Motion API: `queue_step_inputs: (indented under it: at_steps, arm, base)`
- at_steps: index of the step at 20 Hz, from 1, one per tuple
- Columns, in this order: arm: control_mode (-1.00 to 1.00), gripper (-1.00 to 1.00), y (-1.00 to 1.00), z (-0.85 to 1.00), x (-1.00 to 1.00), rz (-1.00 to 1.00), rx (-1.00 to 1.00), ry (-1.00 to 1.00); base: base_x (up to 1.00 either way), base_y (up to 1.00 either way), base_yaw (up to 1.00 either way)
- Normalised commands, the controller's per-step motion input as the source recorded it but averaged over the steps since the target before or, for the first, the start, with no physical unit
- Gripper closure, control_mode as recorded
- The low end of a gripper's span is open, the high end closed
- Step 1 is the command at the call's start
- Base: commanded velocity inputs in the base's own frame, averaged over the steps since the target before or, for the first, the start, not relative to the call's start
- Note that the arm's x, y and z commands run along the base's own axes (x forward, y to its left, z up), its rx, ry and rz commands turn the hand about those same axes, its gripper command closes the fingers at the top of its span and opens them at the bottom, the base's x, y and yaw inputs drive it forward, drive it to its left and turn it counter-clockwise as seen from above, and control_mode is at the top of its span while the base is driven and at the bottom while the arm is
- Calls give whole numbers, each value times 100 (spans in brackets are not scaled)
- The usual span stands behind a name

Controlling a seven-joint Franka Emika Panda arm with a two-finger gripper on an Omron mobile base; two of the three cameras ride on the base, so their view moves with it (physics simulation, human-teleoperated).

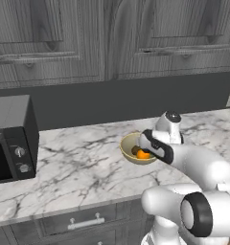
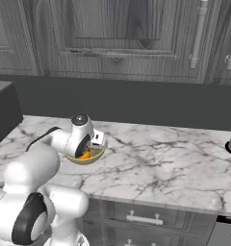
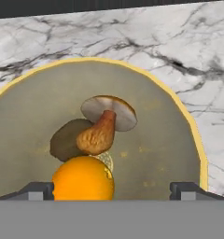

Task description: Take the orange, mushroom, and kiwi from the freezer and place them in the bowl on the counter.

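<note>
We list: bowl (image 3: 179, 121), dull tan inside with a yellow rim; orange (image 3: 82, 179), bright orange, between the dark fingertips (image 3: 37, 190); mushroom (image 3: 104, 123), pale grey-white cap on a tan-brown stem; kiwi (image 3: 65, 140), dark olive-brown; counter (image 3: 179, 42), white marble with grey veins.
</note>
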Motion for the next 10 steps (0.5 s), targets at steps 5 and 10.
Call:
queue_step_inputs:
  at_steps: [5, 10]
  arm:
    - [-100, -100, 15, 70, -46, -5, 0, 0]
    - [-100, -100, 12, 61, -60, -2, 0, 0]
  base:
    - [0, 0, 0]
    - [0, 0, 0]
